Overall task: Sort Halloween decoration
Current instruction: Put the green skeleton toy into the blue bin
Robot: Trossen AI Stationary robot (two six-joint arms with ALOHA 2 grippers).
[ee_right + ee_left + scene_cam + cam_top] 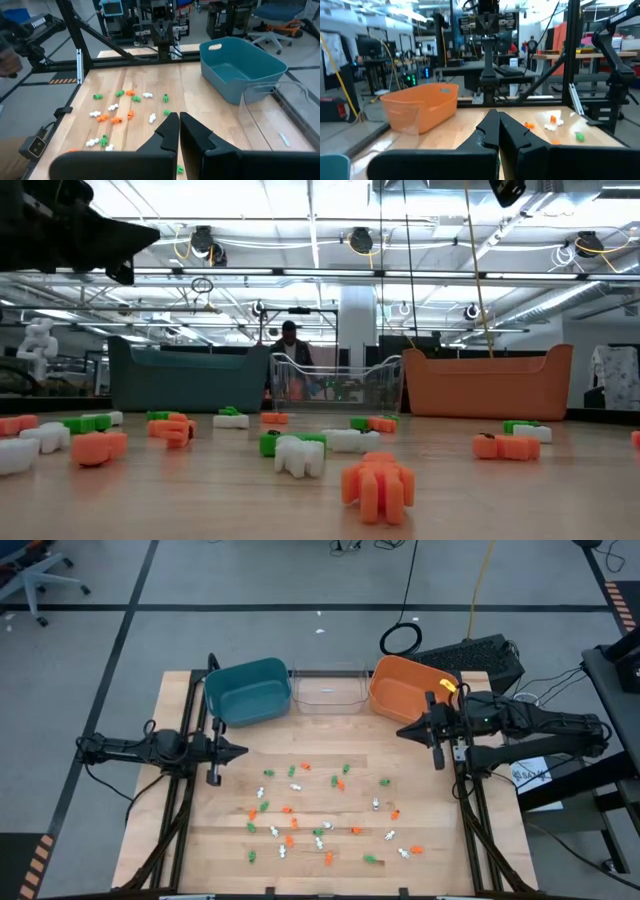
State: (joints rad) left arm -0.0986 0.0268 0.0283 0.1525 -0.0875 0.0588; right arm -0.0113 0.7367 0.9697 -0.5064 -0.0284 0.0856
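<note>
While both arms hang at the table's side edges, nothing is held. Left gripper (240,751) sits over the left edge of the wooden table (420,870), just in front of the teal bin (246,691), fingers pressed together, clenched on nothing. Right gripper (403,730) sits over the right edge, just in front of the orange bin (403,686), fingers likewise pressed together and empty. The two point toward each other across the table, well apart.

Halloween decoration (320,815): a few dozen tiny orange, green and white pieces, all loose on the table's bare wood. They spread over the middle and front part of the surface, between the two arms and forward of them. None is touching either gripper. None shows inside a bin from above.

Bins stand in a row along the table's back edge: teal at left, clear bin (327,689) in the middle, orange at right, close beside one another. The clear bin holds only a faint pale mark on its floor; cannot tell what it is.

Low view: pieces lie scattered across the near wood, an orange one closest, white and green ones just behind it, with the three bins upright behind them. A person (291,345) shows in the room beyond, behind the clear bin.
</note>
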